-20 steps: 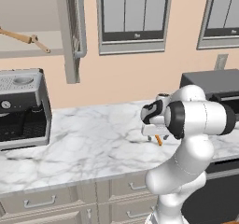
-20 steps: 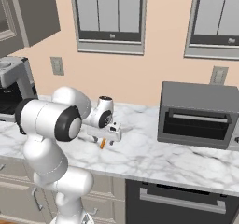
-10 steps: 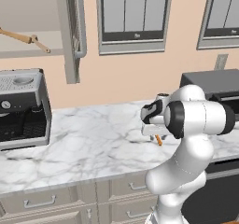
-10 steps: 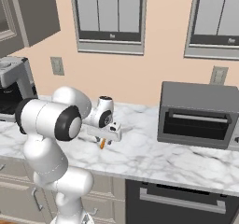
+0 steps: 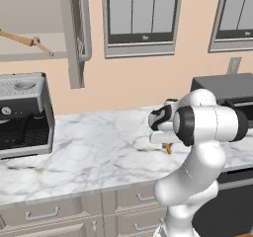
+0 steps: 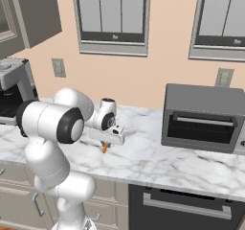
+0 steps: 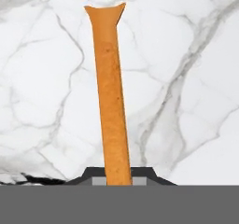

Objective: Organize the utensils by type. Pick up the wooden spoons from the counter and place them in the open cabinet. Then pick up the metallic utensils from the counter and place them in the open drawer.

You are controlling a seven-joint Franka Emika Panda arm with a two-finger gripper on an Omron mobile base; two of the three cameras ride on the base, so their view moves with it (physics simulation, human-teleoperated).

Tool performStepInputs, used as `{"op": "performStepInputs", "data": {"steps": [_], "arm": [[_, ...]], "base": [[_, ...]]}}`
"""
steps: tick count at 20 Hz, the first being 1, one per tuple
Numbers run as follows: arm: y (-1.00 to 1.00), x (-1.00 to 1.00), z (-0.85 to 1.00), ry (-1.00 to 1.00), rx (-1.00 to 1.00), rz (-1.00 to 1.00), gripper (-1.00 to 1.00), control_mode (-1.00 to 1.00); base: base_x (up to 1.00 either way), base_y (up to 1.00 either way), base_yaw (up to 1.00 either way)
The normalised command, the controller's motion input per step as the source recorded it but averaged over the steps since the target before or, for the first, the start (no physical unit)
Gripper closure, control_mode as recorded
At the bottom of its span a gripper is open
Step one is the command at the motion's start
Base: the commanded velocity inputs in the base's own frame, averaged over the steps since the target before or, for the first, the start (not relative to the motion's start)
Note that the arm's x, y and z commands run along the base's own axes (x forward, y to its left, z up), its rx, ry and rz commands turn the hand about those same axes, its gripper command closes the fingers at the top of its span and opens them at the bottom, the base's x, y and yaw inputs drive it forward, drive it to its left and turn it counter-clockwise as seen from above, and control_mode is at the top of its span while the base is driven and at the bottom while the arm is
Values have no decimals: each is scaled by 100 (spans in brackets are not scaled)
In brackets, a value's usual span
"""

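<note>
Clearly, the orange wooden spoon is seen lying flat on the marble worktop (image 7: 186,78), its long axis running straight away from the tool (image 7: 116,174). The handle end sits between the closing jaws; a firm grip cannot be confirmed.

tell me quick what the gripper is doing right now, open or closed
Gripper: jaws closed on the orange wooden spoon, which lies on the white marble counter.
</note>
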Motion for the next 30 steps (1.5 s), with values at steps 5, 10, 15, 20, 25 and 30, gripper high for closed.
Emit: {"op": "performStepInputs", "data": {"steps": [5,10,15,20,25,30], "arm": [[1,0,0,0,0,4,100,-100],[4,-13,42,-5,-4,4,100,-100],[6,-23,92,-1,-4,0,100,-100],[4,-43,93,0,-3,0,100,-100],[7,-54,85,2,0,0,100,-100],[8,-33,90,-3,0,0,100,-100]], "base": [[0,0,0],[0,0,0],[0,0,0],[0,0,0],[0,0,0],[0,0,0]]}}
